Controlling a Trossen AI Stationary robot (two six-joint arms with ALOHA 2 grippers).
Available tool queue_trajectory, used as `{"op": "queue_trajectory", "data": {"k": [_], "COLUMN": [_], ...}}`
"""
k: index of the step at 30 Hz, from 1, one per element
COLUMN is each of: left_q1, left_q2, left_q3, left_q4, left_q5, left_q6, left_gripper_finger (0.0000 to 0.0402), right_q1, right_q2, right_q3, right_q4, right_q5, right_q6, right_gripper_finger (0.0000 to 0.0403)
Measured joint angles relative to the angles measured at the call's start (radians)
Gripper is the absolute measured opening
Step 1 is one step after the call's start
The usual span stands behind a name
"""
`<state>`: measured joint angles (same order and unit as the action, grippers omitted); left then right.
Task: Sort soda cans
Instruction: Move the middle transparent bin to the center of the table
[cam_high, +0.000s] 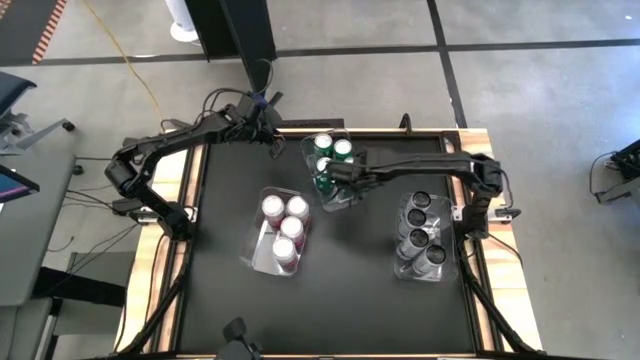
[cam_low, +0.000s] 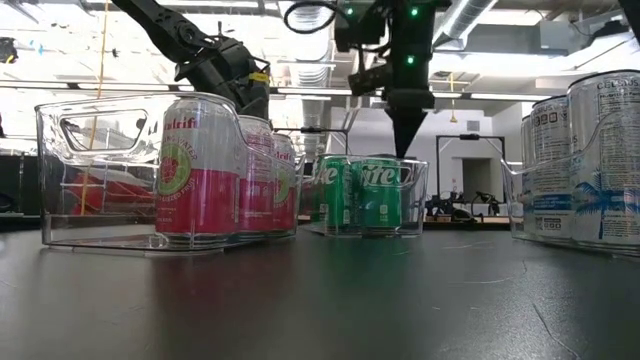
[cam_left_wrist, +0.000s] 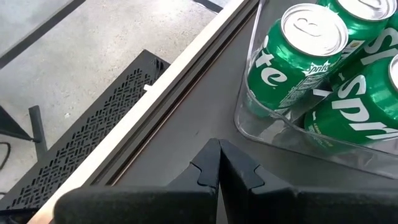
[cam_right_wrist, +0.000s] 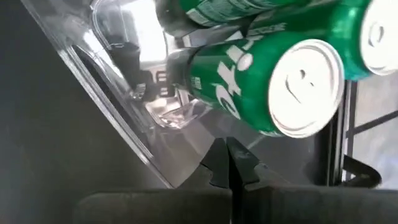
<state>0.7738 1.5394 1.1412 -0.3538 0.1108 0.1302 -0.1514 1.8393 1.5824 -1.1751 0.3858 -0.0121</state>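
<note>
Hovering right gripper (cam_high: 330, 172): fingers pressed together, empty, above clear plastic bin (cam_high: 337, 203) of green soda cans (cam_high: 332, 150).
Left gripper (cam_high: 272, 140): closed, empty, beside that bin.
Pink cans (cam_high: 285, 225), grey cans (cam_high: 420, 230): separate bins.

Glossy cans, clear bins, matt tabletop

The green cans (cam_left_wrist: 297, 59) are shiny printed metal with smooth, bright silver tops; the pink cans (cam_low: 195, 170) have the same glossy skin. The bins (cam_low: 95, 170) are clear, smooth, hard plastic that catches highlights along the rims. The tabletop (cam_low: 320, 300) is dark and matt with a faint sheen, edged in pale bare wood (cam_left_wrist: 161, 99). The floor (cam_high: 540, 90) looks like dull grey concrete.
</note>
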Motion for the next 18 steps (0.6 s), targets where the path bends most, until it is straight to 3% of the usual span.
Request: {"op": "queue_trajectory", "data": {"k": [18], "left_q1": [0.000], "left_q2": [-0.001], "left_q3": [0.000], "left_q4": [-0.023], "left_q5": [0.005], "left_q6": [-0.014], "left_gripper_finger": [0.0000], "right_q1": [0.023], "right_q2": [0.096], "right_q3": [0.002], "right_q4": [0.028], "right_q5": [-0.148], "right_q6": [-0.189], "right_gripper_finger": [0.0000]}}
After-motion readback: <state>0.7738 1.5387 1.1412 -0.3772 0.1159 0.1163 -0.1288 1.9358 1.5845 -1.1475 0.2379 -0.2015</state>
